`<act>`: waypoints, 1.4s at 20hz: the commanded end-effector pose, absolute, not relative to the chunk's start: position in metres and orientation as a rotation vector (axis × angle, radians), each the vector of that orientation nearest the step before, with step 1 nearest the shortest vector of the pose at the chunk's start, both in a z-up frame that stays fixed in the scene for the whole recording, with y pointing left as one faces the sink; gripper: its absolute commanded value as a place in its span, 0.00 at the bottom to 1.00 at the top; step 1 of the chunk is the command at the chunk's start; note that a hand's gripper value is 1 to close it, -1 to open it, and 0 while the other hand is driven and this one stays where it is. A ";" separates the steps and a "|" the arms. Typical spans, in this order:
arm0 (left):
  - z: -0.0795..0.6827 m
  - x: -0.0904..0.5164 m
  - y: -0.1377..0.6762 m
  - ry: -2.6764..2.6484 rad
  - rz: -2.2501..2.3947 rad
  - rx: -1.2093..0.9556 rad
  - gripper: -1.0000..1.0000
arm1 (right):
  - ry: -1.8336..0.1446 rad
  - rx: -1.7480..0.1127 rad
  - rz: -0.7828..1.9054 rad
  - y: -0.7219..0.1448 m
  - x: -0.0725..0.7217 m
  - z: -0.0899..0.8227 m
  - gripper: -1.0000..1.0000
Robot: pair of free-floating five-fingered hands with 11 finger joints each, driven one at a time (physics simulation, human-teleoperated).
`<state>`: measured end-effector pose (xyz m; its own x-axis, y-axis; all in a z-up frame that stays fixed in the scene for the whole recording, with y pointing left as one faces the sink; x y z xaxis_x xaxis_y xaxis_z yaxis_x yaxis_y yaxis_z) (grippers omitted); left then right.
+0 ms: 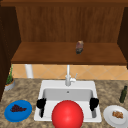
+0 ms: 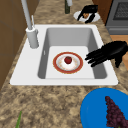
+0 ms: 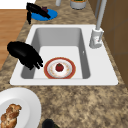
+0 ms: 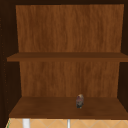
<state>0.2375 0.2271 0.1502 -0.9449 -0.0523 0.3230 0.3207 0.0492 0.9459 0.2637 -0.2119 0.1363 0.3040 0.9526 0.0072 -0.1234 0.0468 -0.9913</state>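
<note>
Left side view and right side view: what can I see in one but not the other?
Left side view alone: the grapes lie close up on the blue plate, and a bottle stands at the far end. Right side view alone: the bread lies close up on the white plate, and a plant pot stands far off. Both: the sink, the tap, the red-rimmed plate with a red fruit, and a robot hand over the basin's edge.

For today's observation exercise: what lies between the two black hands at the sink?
In the front view, a big red ball sits between the left hand and the right hand, over the sink.
</note>
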 end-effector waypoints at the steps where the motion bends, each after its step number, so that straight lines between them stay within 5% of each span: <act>1: 0.164 0.236 0.233 -2.084 -1.954 -0.258 0.00 | -0.903 -1.225 1.021 -0.212 0.264 0.136 0.50; 16: 0.189 0.239 0.268 -2.056 -1.952 -0.279 0.00 | -0.903 -1.225 1.020 -0.212 0.264 0.136 0.50; 17: 0.189 0.236 0.260 -2.053 -1.978 -0.277 0.50 | -0.899 -1.222 1.045 -0.202 0.268 0.136 0.00; 28: 0.189 0.237 0.262 -2.071 -1.996 -0.237 0.50 | -0.886 -1.211 1.096 -0.152 0.273 0.133 0.00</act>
<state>0.2368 0.2615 0.1891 -0.9548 -0.0592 0.2914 0.2890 0.0464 0.9562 0.2718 -0.1697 0.1357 0.3031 0.9527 -0.0212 -0.1431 0.0235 -0.9894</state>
